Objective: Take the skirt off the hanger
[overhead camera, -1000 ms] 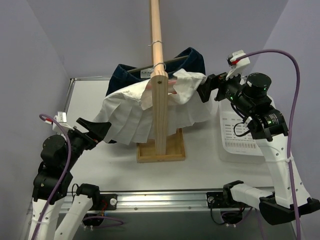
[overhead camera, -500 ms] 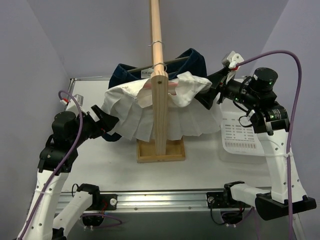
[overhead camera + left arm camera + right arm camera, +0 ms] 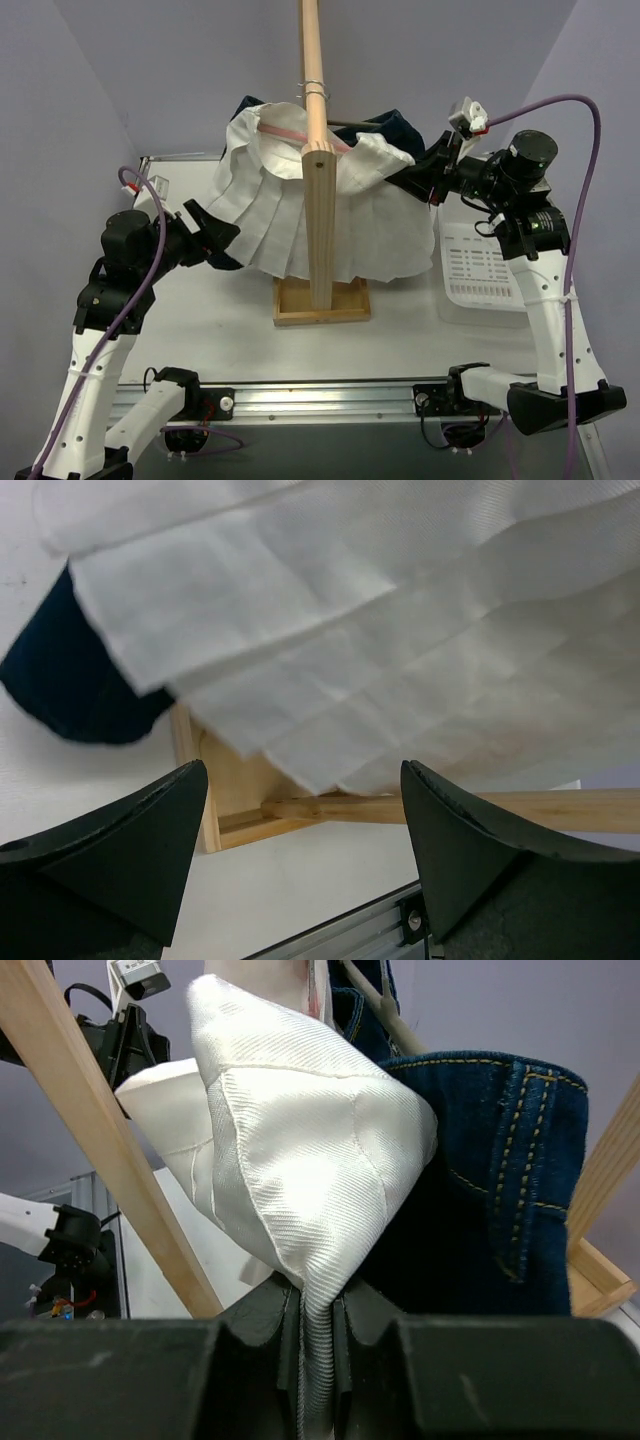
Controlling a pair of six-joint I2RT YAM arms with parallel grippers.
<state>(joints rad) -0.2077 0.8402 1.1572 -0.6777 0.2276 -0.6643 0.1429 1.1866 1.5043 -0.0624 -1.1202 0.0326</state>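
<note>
The white pleated skirt [image 3: 258, 212] hangs spread wide, its waistband gaping open at the top and its pleats fanning down on both sides of the stand's wooden rail [image 3: 312, 50], with the hem loose above the table. Across the open waistband runs the thin pink hanger [image 3: 285, 133], tilted, its wire hook looped over the rail. The right end of the waistband is drawn out into a peaked fold and pinched between the closed fingers of the right gripper [image 3: 315, 1332].
</note>
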